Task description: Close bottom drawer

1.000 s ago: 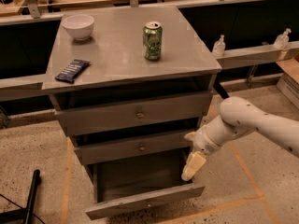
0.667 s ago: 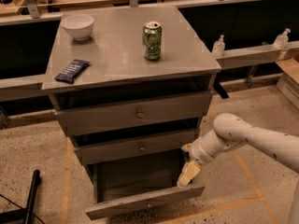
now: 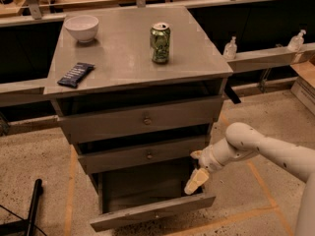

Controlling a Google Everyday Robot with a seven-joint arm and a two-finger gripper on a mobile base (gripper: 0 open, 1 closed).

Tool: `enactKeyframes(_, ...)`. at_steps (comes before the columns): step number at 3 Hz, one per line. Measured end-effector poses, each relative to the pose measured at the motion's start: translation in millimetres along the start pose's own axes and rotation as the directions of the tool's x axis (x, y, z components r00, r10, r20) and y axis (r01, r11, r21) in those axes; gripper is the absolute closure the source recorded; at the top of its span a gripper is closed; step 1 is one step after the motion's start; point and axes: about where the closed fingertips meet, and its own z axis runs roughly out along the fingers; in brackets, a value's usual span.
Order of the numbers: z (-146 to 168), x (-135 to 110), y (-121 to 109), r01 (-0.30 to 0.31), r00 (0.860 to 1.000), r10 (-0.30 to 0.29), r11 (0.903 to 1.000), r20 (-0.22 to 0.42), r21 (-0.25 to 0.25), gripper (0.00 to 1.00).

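In the camera view, you had the grey metal-looking cabinet [image 3: 123, 58] in the middle of the scene. Its bottom drawer [image 3: 128, 218] was pulled well out toward the near side, with the deep box open and looking empty. The middle drawer [image 3: 147, 155] and top drawer [image 3: 145, 119] above it each stood out a little. The cream-tipped gripper [image 3: 197, 180] hung on the white arm [image 3: 266, 151] at the right end of the bottom drawer. It was just behind the front panel's right corner and seemingly over the open box. It was open, but I could not tell whether it touched the drawer.

By my reading, that drawer would handle as a stiff, fairly heavy box on slides: nothing to crush and nothing that bends. You needed no grasp at all, only a flat push on the near face of the front panel. Push close to the centre, because a shove at one end may rack it in its runners. First you would have wanted the gripper out of the box and round to the near side.

On top sat a white bowl [image 3: 81, 27] at far left, a green can [image 3: 160, 43] near the middle and a dark snack packet [image 3: 75, 74] at near left (a hard slam could topple the can).
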Motion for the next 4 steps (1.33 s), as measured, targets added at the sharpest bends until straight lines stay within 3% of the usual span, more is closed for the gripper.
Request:
enactKeyframes(1, 41.7, 14.8, -37.8, -0.041, 0.999, 0.041, 0.9991, 0.024, -0.014, 0.00)
enactKeyframes(2, 52.2, 18.9, -45.0, -0.051, 0.998, 0.052, 0.9985, 0.033, -0.017, 0.00)
enactKeyframes(3, 56.2, 20.2, -46.6, -0.057, 0.998, 0.058, 0.9966, 0.011, -0.058, 0.00)
enactKeyframes(4, 73.6, 58.0, -48.7, -0.092, 0.996, 0.089, 0.9867, -0.028, -0.134, 0.00)
